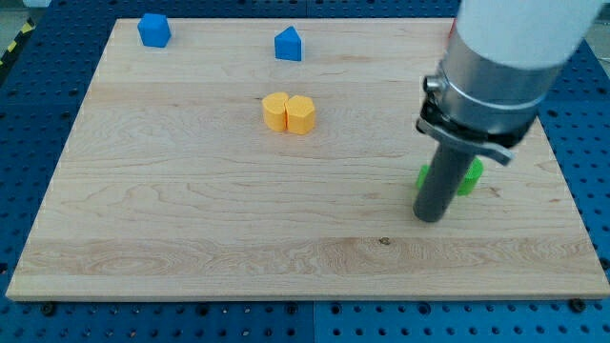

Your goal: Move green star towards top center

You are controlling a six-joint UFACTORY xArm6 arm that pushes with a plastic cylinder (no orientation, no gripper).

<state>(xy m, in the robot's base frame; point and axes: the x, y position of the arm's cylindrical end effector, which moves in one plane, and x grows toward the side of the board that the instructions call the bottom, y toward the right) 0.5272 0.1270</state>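
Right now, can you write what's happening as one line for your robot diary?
goal: green star to top center | my tip at star's near-left edge | star mostly hidden behind rod | two yellow blocks mid-board | two blue blocks at top

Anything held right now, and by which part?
Nothing is held. My tip has no grip; it stands just in front of the green star, whose middle the rod hides.

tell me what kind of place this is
Probably a robotics lab bench: a wooden board lies on a blue perforated table, with small coloured blocks like the green star beside my tip.
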